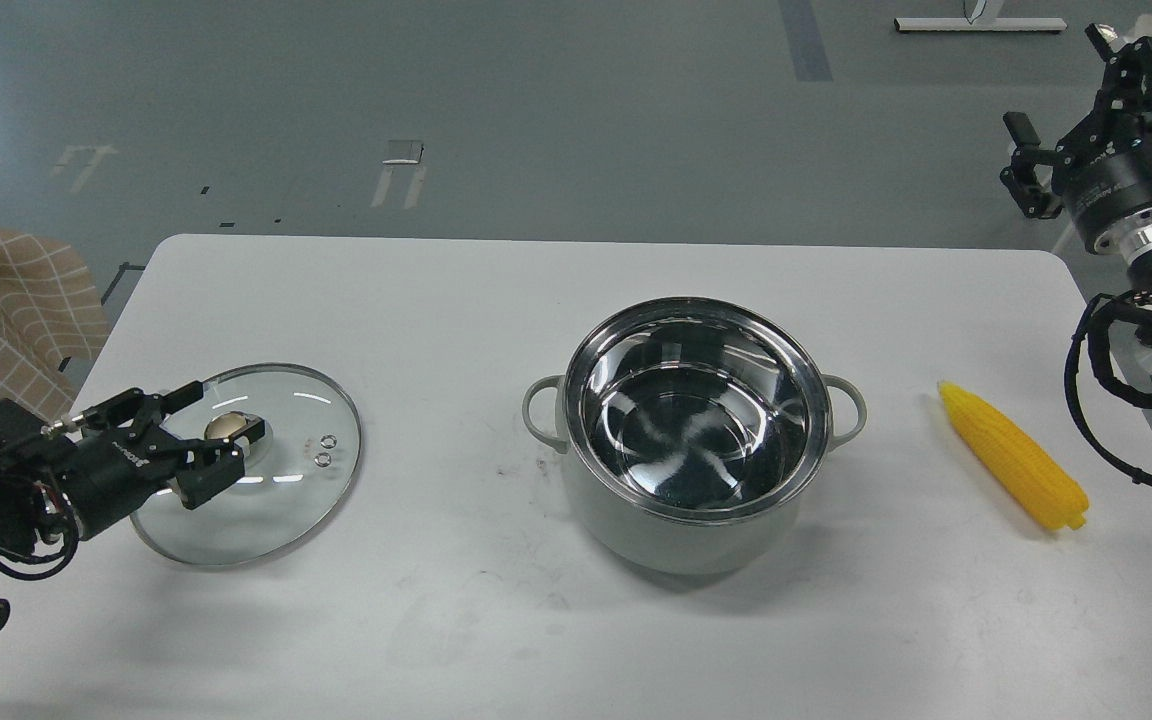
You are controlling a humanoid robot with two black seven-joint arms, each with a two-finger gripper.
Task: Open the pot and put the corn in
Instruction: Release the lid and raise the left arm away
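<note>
The lid [248, 462] is being rested aside, left end effector [214, 438] spread around its knob [228, 427], leaving the pot [692, 432] open for the corn [1013, 455]; the right end effector is raised, open and empty.

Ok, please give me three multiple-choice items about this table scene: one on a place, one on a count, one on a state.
1. Where does the corn lie?
A. in the pot
B. on the table, right of the pot
C. on the glass lid

2. How many loop handles show on the pot?
A. one
B. two
C. four

3. The pot is:
A. open, empty
B. covered
C. tipped over

Answers: 1 B, the cob rests on the table. 2 B, one loop each side. 3 A, the glass lid lies apart beside the left gripper.
</note>
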